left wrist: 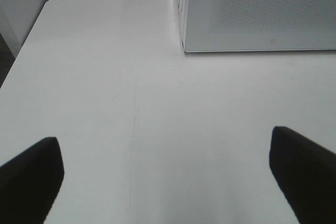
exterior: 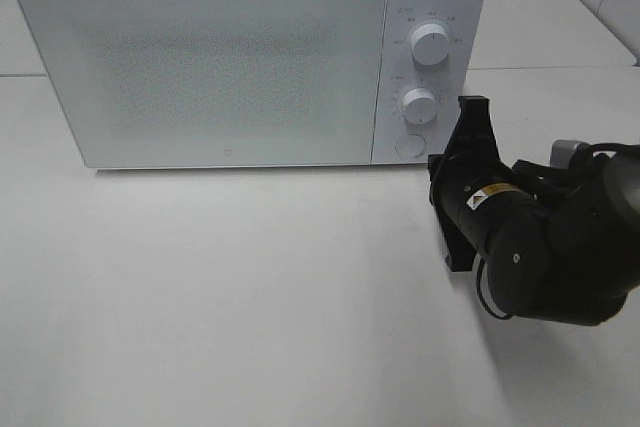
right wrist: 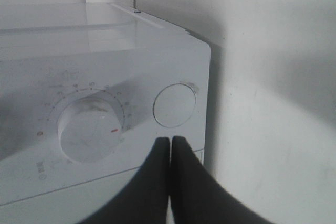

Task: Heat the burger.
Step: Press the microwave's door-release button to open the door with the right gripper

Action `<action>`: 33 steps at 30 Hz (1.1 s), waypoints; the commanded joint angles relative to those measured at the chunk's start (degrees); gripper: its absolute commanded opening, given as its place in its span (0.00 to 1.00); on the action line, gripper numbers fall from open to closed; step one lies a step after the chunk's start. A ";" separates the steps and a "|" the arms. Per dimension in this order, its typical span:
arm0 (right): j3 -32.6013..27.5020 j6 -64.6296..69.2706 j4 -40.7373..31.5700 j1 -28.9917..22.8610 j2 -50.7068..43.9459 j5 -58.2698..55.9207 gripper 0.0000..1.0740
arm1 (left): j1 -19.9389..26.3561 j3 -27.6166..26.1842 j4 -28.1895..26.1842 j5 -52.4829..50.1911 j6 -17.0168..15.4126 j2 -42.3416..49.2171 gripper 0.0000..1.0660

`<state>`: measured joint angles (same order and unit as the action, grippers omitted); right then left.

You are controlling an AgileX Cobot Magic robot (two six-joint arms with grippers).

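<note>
- Right pincer (right wrist: 170, 140), closed and empty, points at the microwave's (exterior: 230, 57) round button (right wrist: 175, 105).
- Left pincer (left wrist: 164, 137), wide open and empty, hangs over the bench (left wrist: 131, 77).
- Burger unseen; the door is shut.
- Risk: the tips sit off-centre, near the dial (right wrist: 89, 129), so a push may slip.

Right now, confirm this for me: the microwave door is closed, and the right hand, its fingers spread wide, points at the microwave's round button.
One detail is wrong. The right hand is shut, with its fingers pressed together, not spread wide. The right wrist view shows this. The rest stands: the microwave door is closed, and the hand points at the round button.
</note>
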<state>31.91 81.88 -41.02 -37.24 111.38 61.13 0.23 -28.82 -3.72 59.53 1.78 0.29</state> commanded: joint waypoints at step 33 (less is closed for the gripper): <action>16.39 -1.78 4.98 9.05 10.20 -10.49 0.00 | 0.11 0.23 -0.23 -0.11 -0.52 1.09 0.94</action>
<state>47.27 80.50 -36.73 -28.71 121.75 49.50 0.23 -28.82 -3.72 59.53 1.78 0.29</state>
